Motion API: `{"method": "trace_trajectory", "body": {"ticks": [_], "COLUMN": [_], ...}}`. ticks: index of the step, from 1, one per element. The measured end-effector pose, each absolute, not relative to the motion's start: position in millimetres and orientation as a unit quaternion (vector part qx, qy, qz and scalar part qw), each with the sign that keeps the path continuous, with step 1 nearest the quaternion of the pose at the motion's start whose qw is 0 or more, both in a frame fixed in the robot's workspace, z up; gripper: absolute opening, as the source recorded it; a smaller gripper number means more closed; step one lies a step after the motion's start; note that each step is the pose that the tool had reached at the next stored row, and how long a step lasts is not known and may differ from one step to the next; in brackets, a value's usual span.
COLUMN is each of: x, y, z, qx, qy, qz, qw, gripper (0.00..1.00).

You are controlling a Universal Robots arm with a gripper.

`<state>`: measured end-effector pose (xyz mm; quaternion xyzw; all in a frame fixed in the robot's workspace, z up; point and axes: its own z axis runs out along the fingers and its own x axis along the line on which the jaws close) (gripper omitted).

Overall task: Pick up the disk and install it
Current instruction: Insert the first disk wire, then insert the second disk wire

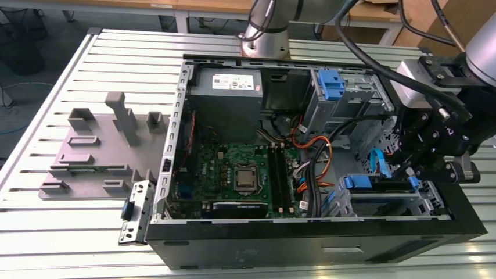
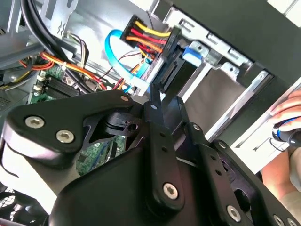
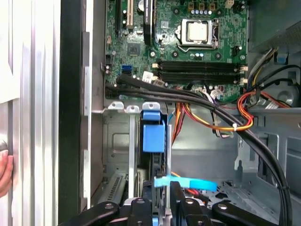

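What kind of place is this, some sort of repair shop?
More likely a robotics lab or test workbench: an opened computer case lies on a slatted metal table, a robot arm reaches into it, with grey fixtures alongside.

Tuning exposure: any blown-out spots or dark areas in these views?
Exterior view: even light, the gripper reads as a dark mass. Second wrist view: the slatted table is washed out bright. First wrist view: the motherboard is evenly lit, the black case edge reads dark.

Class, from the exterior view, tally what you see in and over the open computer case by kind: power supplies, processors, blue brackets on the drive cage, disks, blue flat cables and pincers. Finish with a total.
Power supply: 1
Processor: 1
Blue brackets on the drive cage: 2
Disk: 1
Blue flat cable: 1
Pincer: 1
Total: 7
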<state>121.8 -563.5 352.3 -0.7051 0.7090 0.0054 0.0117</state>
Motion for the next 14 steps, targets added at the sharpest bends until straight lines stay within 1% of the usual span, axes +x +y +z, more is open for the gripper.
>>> {"method": "trace_trajectory", "body": {"ticks": [14], "x": [127.4], "y": [-563.5], "z": [359.0], "qx": [-0.705], "qy": [0.709], "qz": [0.005], "qw": [0.012], "gripper": [0.29]}}
